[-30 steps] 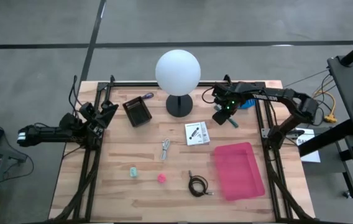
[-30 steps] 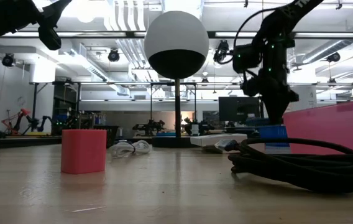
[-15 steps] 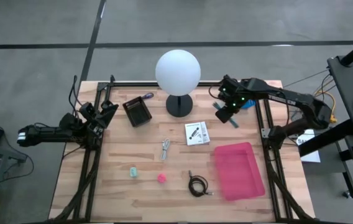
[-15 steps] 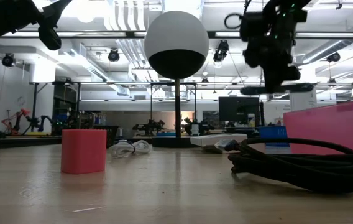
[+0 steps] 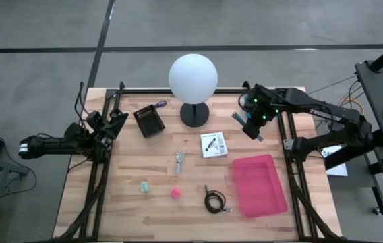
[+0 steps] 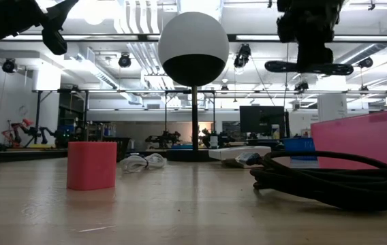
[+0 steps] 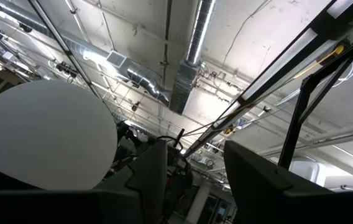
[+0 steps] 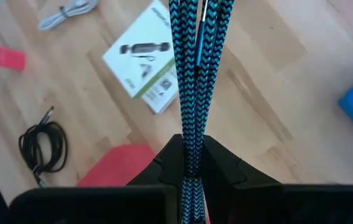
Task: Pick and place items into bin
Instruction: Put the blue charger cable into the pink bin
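While the left gripper [image 5: 114, 121] waits at the table's left edge with its dark fingers [image 7: 155, 171] standing apart and empty, the right gripper [image 5: 252, 123] hangs above the table's far right part, its jaws pinched tight on a folded teal-and-black braided cable [image 8: 192, 74]. The cable is lifted clear of the wood, near the flat pink plastic bin [image 5: 259, 185], which lies nearer the front. On the light wooden table [image 5: 131, 196] rest a white printed card [image 5: 213, 144], a bundled white cable [image 5: 179, 162], a dark coiled cable [image 5: 214, 200], a small pink block [image 5: 175, 194] and a small green block [image 5: 145, 185].
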### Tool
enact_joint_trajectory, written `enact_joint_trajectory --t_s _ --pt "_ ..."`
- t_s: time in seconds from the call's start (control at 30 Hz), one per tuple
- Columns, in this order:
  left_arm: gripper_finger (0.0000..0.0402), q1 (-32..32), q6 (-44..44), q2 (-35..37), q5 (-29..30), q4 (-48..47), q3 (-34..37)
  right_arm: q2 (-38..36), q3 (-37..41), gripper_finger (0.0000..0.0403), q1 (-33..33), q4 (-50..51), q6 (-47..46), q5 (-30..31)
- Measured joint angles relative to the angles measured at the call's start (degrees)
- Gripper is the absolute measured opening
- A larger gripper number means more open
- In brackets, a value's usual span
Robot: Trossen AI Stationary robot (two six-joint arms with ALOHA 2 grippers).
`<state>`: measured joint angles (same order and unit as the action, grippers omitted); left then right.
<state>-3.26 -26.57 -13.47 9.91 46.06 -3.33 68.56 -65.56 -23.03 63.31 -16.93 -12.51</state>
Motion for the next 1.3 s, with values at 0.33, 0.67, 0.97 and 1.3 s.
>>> enact_joint_trajectory --t_s 0.33,0.67,0.97,1.3 --pt "0.0144 0.0 0.0 0.0 0.0 0.0 0.0 -0.9 0.0 0.0025 9.4 0.2 4.1 -2.3" --pt "0.0144 0.0 0.0 0.0 0.0 0.0 0.0 -0.9 0.1 0.0025 20.0 1.2 7.6 -2.8" --pt "0.0144 0.0 0.0 0.0 0.0 0.0 0.0 -0.9 1.0 0.0025 25.8 1.2 8.7 -2.6" --pt "0.0144 0.0 0.0 0.0 0.0 0.0 0.0 -0.9 7.1 0.0024 27.8 1.6 8.3 -2.6"
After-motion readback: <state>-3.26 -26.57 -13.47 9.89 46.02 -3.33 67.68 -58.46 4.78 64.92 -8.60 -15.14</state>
